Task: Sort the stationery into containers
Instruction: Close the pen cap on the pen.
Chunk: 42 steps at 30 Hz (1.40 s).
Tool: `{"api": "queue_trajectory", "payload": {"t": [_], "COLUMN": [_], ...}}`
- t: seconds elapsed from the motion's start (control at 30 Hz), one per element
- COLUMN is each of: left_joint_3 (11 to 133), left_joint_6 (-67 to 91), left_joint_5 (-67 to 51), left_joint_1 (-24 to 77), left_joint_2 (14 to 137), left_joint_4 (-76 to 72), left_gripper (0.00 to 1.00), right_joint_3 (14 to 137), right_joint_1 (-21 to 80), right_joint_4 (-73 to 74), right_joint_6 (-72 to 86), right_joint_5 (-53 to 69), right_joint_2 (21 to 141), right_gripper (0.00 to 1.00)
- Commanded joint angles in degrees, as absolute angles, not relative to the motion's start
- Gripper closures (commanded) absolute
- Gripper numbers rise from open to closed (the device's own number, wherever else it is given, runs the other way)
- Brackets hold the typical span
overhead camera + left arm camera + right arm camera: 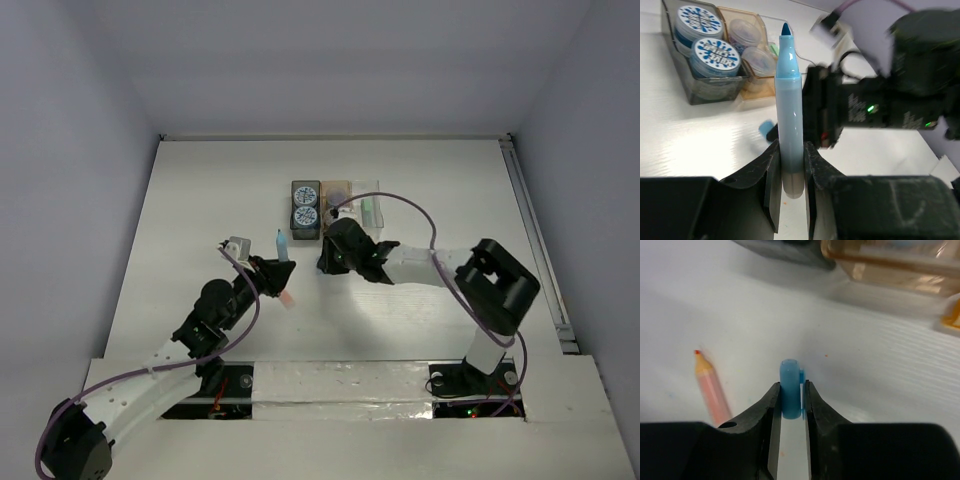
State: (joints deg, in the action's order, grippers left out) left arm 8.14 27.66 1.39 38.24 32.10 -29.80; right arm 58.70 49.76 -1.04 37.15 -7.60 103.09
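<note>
Your left gripper (790,152) is pinching a light blue uncapped felt marker (789,95) by its tail, tip aimed toward the dark grey open-top box (692,91). Your right gripper (790,395) is clamped on a small blue plastic cap (789,372), with an orange marker (712,390) lying on the table beside it.

Saw a pale blue marker (790,110) with a darker blue tip, a mid-blue cap (790,390), a salmon-orange marker (712,390) (red at its point). Noted blue-splashed white tops on discs (715,52) in the dark grey box (687,87).
</note>
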Motion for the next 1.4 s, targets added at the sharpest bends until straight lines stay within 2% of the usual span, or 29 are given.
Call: {"api": "queue_trajectory", "payload": {"t": [0.0, 0.17, 0.43, 0.6, 0.77, 1.13, 1.37], "left_joint_3": [7.0, 8.9, 10.7, 10.0, 9.3, 9.7, 9.7], "left_joint_6": [28.8, 33.0, 42.3, 48.2, 52.8, 55.0, 55.0], "left_joint_5": [-3.4, -7.7, -17.7, -23.1, -25.7, -27.1, -27.4], "left_joint_1": [38.4, 38.4, 38.4, 38.4, 38.4, 38.4, 38.4], "left_joint_2": [32.1, 31.1, 30.3, 33.5, 36.8, 38.4, 38.8], "left_joint_4": [-36.9, -38.4, -48.0, -58.9, -65.6, -68.0, -68.0], "left_gripper": [1.0, 1.0, 1.0, 1.0, 1.0, 1.0, 1.0], "right_joint_3": [57.5, 55.6, 52.0, 50.7, 49.5, 49.0, 49.7], "right_joint_1": [49.2, 47.0, 43.3, 43.3, 43.3, 43.3, 43.9], "right_joint_4": [-8.0, -16.9, -30.1, -38.1, -45.8, -53.6, -54.1], "right_joint_6": [34.6, 33.0, 34.6, 38.9, 42.5, 47.6, 48.3], "right_joint_5": [-12.7, -11.6, 5.3, 17.0, 21.7, 28.6, 28.5], "right_joint_2": [91.9, 82.5, 73.0, 73.4, 74.4, 77.2, 78.4], "right_gripper": [1.0, 1.0, 1.0, 1.0, 1.0, 1.0, 1.0]}}
